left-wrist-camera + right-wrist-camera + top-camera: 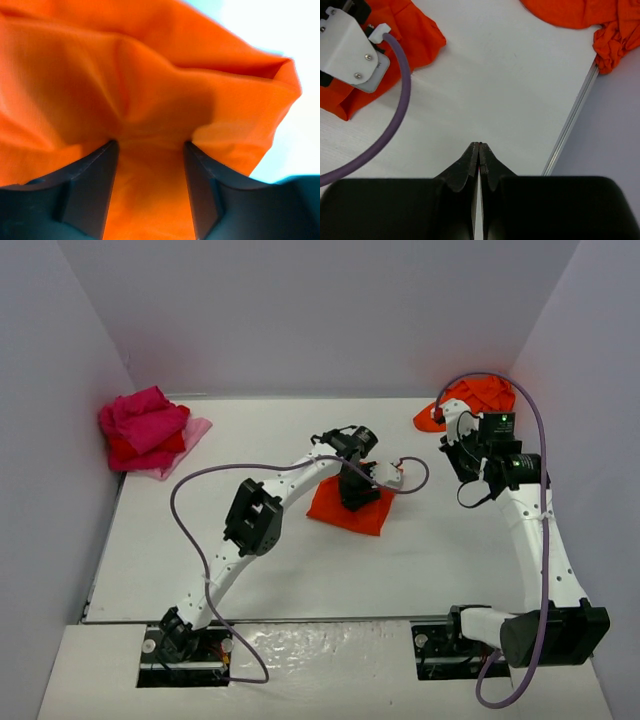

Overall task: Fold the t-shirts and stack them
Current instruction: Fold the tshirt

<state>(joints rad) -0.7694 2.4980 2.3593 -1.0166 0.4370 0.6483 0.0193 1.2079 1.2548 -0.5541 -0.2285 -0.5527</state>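
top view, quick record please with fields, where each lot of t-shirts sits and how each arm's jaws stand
centre: one orange t-shirt, folded small, flat on the table
far left corner: pile of magenta, red and pale pink shirts
far right corner: heap of orange shirts, loose
left jaws: apart, down on the centre shirt, orange cloth at their tips
right jaws: shut, empty, over bare table near the right edge

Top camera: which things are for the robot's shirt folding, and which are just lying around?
For the job:
folded orange shirt, in the middle
orange shirt heap, far right corner
pink and red shirt pile, far left

Just there:
purple cables
table
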